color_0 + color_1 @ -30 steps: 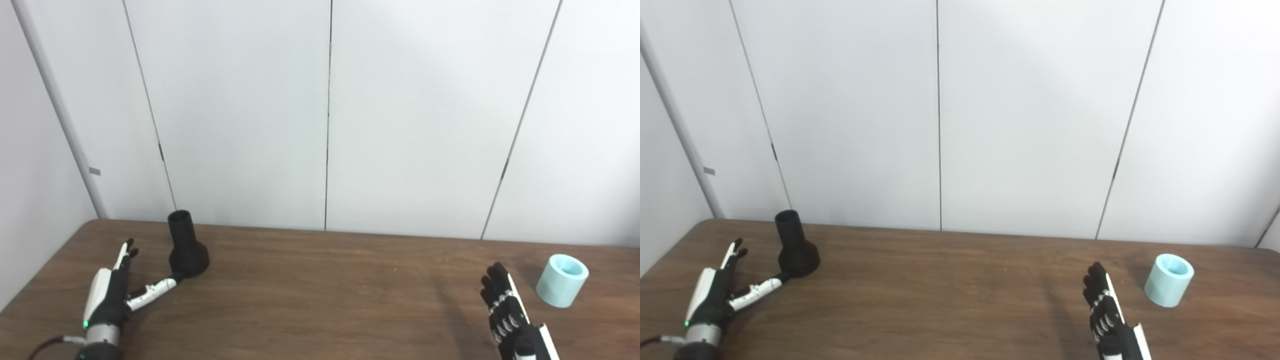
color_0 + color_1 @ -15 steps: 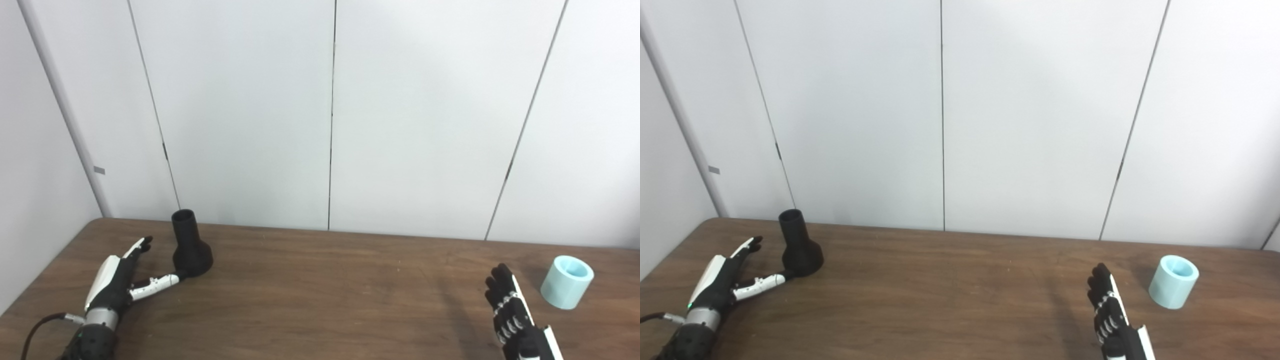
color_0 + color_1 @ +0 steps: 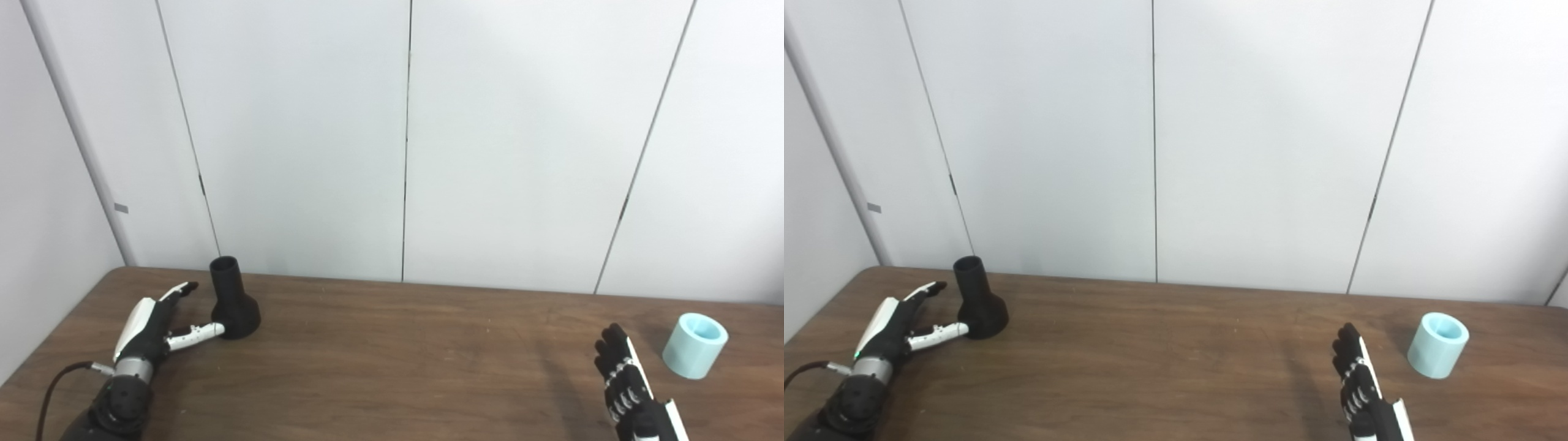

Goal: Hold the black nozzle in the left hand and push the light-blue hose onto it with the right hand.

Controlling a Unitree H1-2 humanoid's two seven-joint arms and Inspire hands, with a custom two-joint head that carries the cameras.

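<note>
The black nozzle (image 3: 231, 301) stands upright on its flared base at the table's far left, narrow mouth up. My left hand (image 3: 160, 323) is open just left of it, thumb tip against the base and the other fingers reaching toward the neck without closing. The light-blue hose (image 3: 695, 345), a short tube with its opening up, stands at the far right. My right hand (image 3: 623, 380) is open and flat, fingers pointing away, a short way left of the hose and holding nothing.
The brown wooden table (image 3: 404, 361) spans the view, backed by a white panelled wall (image 3: 404, 141). A black cable (image 3: 52, 392) trails from my left wrist near the table's left edge.
My left hand has advanced toward the nozzle and turned its fingers toward the neck. The right hand has held still. The camera shifted slightly early on.
</note>
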